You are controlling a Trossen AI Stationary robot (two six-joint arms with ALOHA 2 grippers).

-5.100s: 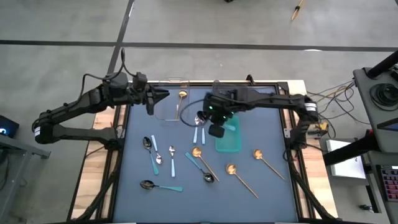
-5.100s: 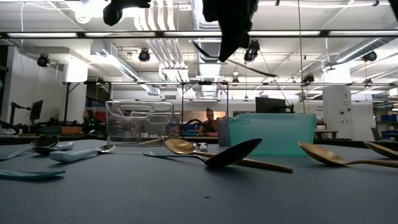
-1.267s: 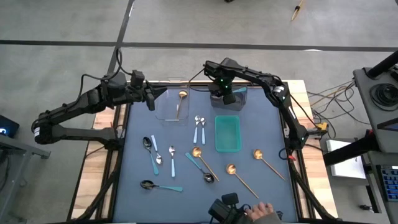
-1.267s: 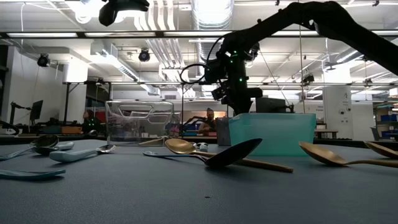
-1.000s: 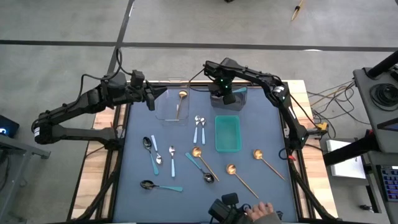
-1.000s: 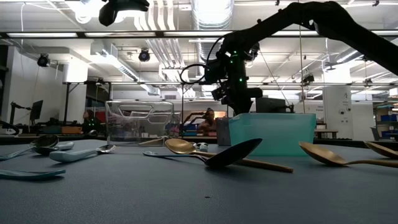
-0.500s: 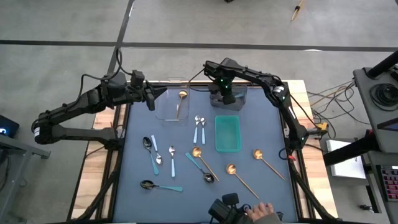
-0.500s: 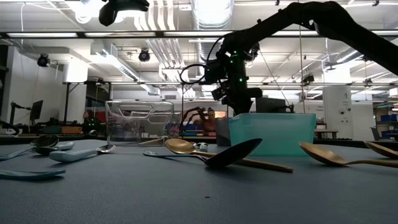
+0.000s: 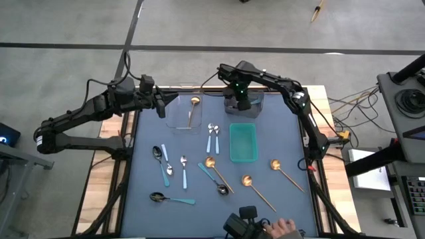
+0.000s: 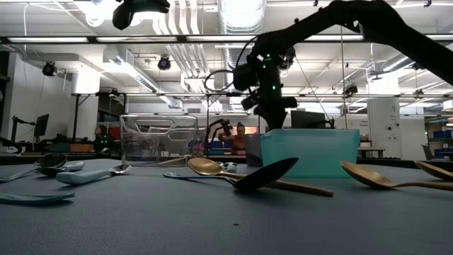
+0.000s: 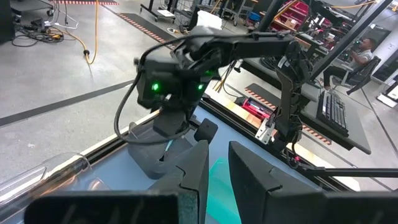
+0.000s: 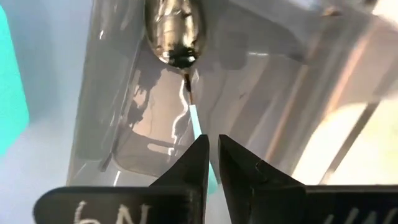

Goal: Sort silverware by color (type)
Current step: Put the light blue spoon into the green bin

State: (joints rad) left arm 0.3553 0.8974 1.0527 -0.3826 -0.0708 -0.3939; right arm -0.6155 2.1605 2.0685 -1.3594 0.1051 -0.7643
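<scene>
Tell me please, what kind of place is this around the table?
Probably a robotics lab or workshop hall. The low view shows a high ceiling with exposed pipes and hanging lights; the left wrist view shows a concrete floor with striped safety tape and a desk with a keyboard.

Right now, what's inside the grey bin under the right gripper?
The right wrist view shows one spoon over the grey bin, handle pinched by the right gripper. From above, the arm covers most of the bin's interior.

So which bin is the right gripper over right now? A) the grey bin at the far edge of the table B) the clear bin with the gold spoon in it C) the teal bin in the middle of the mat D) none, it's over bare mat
A: in the high view the right gripper hangs over the grey bin, beyond the teal bin and apart from the clear bin.
</scene>
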